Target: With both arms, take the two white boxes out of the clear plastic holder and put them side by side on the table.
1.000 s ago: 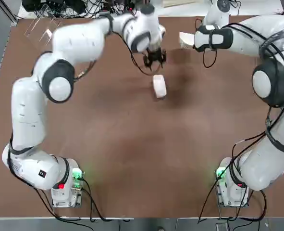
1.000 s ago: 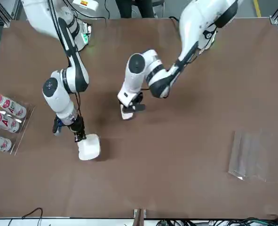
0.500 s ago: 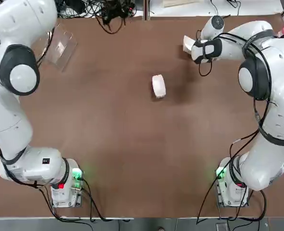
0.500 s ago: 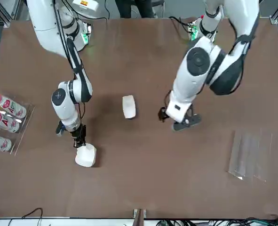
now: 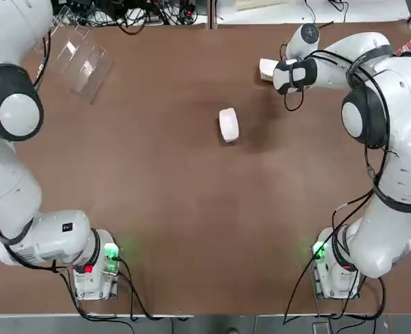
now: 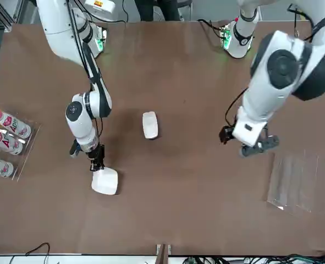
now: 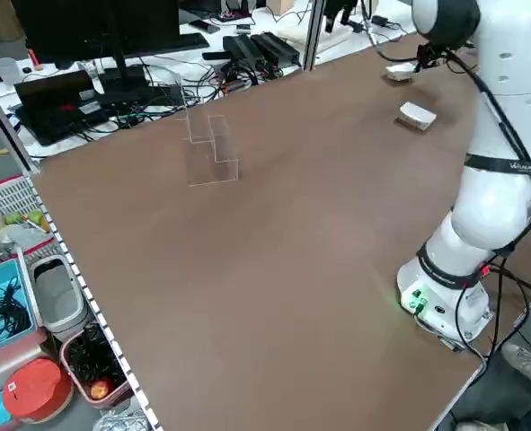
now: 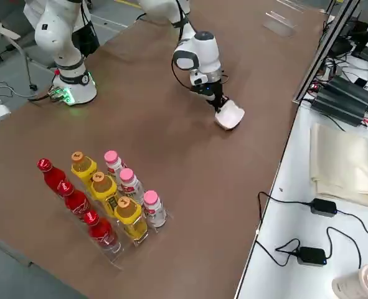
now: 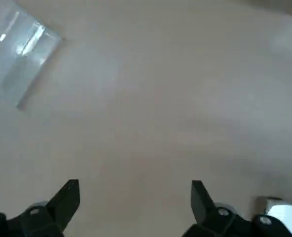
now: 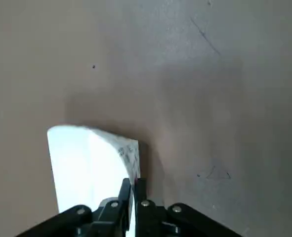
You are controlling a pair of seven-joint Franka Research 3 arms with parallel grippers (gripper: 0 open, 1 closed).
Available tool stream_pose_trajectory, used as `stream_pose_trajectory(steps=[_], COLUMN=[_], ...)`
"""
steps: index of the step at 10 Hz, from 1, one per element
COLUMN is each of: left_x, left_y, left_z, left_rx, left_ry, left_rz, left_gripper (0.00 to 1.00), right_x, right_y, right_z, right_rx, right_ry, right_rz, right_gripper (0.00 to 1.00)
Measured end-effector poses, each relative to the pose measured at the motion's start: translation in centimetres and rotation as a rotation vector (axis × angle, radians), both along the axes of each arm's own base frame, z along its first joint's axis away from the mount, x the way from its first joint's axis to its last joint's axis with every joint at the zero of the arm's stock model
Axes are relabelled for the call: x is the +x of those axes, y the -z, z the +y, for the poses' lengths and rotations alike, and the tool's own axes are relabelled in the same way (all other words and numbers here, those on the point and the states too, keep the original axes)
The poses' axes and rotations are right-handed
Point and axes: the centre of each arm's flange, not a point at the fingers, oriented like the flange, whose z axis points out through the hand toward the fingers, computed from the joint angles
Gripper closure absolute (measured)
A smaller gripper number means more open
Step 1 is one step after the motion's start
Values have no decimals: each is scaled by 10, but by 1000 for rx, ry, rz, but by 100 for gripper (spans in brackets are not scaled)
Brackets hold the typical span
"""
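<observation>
Brown desk [image 5: 163,209], holder [image 5: 80,59] emptied, boxes apart.
Right gripper [image 6: 98,165] pinches far box [image 6: 105,181]; left gripper [image 6: 249,144] wide, empty. Next: let go of it where it is.

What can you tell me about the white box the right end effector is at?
The white box is small and plain, a flat rectangle with rounded corners, smooth like card or plastic, with faint print on one edge in the right wrist view. It sits on the brown table near its far edge from the robot, leaning rather than lying flat. The right end effector grips its edge with narrow, nearly closed fingers. It lies well apart from the other white box at mid-table.
</observation>
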Motion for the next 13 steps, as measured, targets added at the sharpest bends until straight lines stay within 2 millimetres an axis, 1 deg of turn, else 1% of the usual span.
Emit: stream_pose_trajectory(steps=[1, 2, 3, 4, 5, 6, 8, 9, 10, 11, 12, 13], left_x=[-1, -8, -22, -38, -51, -58, -64, -64, -65, -65, -66, -66], left_y=[-20, -42, -62, -77, -90, -98, -103, -106, -109, -110, -111, -111], left_z=[34, 67, 98, 124, 142, 149, 146, 147, 150, 152, 150, 148], left_rx=[-21, -36, -42, -35, -25, -17, 25, 29, 29, 29, 29, 28], left_ry=[13, 39, 80, 122, 154, 171, 189, 188, 182, 182, 186, 189], left_rz=[-10, -25, -18, 6, 19, 24, 31, 31, 32, 32, 32, 33], left_gripper=[0, 0, 0, 0, 0, 0, 0, 0, 0, 0, 0, 0], right_x=[0, 1, 1, 1, 1, 2, 3, 2, 1, -2, -8, -12], right_y=[0, 0, 0, -1, -2, -4, -17, -31, -47, -61, -68, -73], right_z=[-1, -2, -3, -2, 0, 2, 10, 19, 35, 51, 59, 61], right_rx=[-1, -4, -6, -10, -16, -22, -45, -52, -53, -70, -95, -116], right_ry=[1, -1, -7, -22, -43, -67, -175, -251, -313, -426, -582, -720], right_rz=[0, 0, 0, -1, 0, 10, 59, 104, 128, 138, 166, 185], right_gripper=[89, 89, 79, 72, 68, 53, 42, 30, 14, 1, 0, 0])
